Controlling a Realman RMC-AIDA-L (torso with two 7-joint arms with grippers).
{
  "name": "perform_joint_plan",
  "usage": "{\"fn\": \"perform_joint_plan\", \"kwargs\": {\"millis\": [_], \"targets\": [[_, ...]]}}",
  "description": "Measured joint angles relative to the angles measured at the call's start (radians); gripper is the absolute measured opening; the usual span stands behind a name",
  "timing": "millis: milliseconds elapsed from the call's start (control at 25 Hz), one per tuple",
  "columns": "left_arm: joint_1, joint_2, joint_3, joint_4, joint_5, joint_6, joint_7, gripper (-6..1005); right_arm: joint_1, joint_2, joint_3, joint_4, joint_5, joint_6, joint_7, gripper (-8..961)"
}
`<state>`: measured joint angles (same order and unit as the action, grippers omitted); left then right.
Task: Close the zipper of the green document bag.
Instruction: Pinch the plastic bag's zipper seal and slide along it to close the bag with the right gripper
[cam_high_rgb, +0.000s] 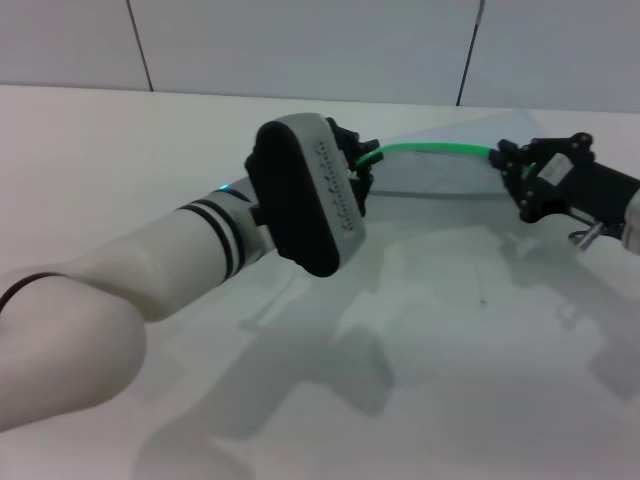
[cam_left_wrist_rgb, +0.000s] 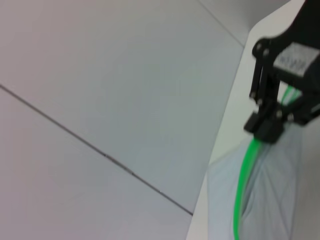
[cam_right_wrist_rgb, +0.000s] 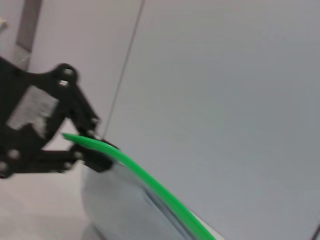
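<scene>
Green document bag (cam_high_rgb: 440, 172) held up off the white table (cam_high_rgb: 450, 340), upper centre-right of the frame; zipper (cam_high_rgb: 435, 150) stretched taut along its top edge. Left tool (cam_high_rgb: 362, 163) clenched on the zipper's left end; right tool (cam_high_rgb: 508, 160) clenched on the zipper short of its right end.

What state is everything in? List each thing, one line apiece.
left gripper: shut on one end of the zipper
right gripper: shut on the zipper short of its other end
zipper: stretched between both grippers; open or closed, cannot tell
green document bag: held up by its zip edge
</scene>
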<state>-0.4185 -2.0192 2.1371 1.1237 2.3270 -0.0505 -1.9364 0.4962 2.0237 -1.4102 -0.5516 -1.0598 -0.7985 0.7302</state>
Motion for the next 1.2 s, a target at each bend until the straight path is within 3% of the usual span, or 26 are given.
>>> {"fn": "perform_joint_plan", "kwargs": {"millis": [280,800,1200], "targets": [[0.066,0.002,-0.039,0.057,0.000,0.000,0.036,53,-0.023,-0.003,0.066,0.003,-0.002,0.030,-0.031,130],[0.119,0.002,-0.072,0.092,0.000,-0.001,0.040,63,-0.045,-0.003,0.182,0.006,-0.003,0.051,-0.036,149],[0.135,0.002,-0.084,0.108,0.000,-0.002,0.048,81,-0.047,-0.002,0.197,0.007,-0.003,0.054,-0.037,164]]}}
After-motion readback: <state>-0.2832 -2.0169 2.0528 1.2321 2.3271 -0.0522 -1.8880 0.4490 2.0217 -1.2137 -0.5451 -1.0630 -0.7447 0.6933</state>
